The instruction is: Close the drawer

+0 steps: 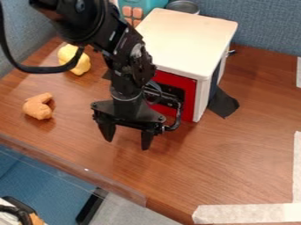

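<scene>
While a black two-finger gripper (127, 143) hangs low over the brown wood-grain counter (247, 154), its fingers spread apart, the red drawer front (189, 94) appears partly behind it, in the near side of a boxy white cabinet (188, 39). At the view's left lie a lumpy orange toy (38, 107) and, farther back, a rounded yellow toy (80, 66).

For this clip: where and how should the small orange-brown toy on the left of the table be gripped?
Probably by the thick, rounded body of the orange-brown toy, coming straight down from above, with one finger on its left and one on its right. It lies low on the table, and its narrower end juts off the top at an angle, likely offering less to hold.
</scene>
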